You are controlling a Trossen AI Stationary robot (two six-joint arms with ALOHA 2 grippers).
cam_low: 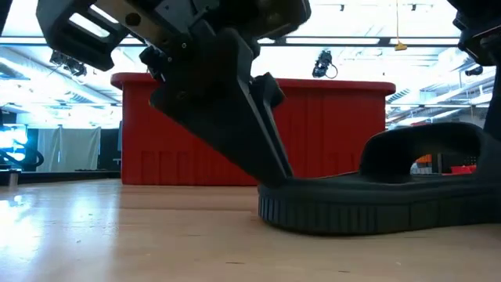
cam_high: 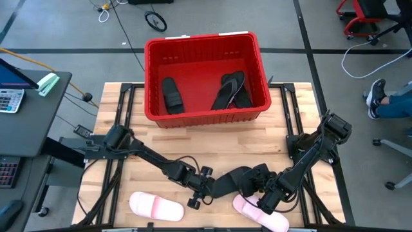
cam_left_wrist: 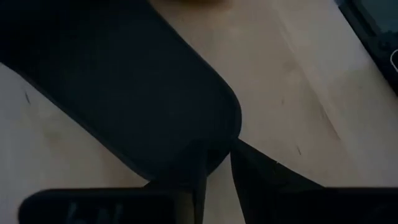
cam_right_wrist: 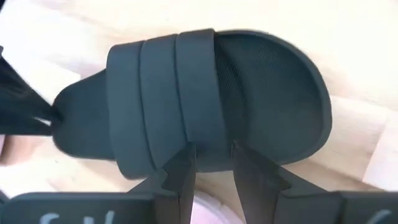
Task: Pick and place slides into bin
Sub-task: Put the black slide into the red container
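A black slide (cam_high: 233, 179) lies on the wooden table near its front edge, between my two grippers. My left gripper (cam_high: 207, 187) is at its heel end. My right gripper (cam_high: 256, 188) is at the slide's side, at the foot of its broad strap (cam_right_wrist: 168, 93). In the low view the sole (cam_low: 376, 211) rests on the table. Two pale pink slides (cam_high: 156, 206) (cam_high: 261, 214) lie flat at the front edge. The red bin (cam_high: 201, 40) stands at the far middle. On its floor are one black slide (cam_high: 172, 93) and a leaning pair (cam_high: 232, 90). My left gripper has the rounded rim of the black slide's heel end (cam_left_wrist: 219, 146) between its two fingers. The fingers (cam_low: 266, 149) slant down from the table's left side. The sole lies on the table. My right gripper has the slide's side at the foot of the strap (cam_right_wrist: 211, 152) between its two fingers. The fingers come slanting down from the table's near right. The slide sits with its top up.
The right-hand pink slide lies right under my right gripper and shows below its fingers (cam_right_wrist: 205, 211). Bare wood lies between the grippers and the bin's front wall (cam_low: 329, 125). A desk with a calculator (cam_high: 9, 100) stands off the table's left.
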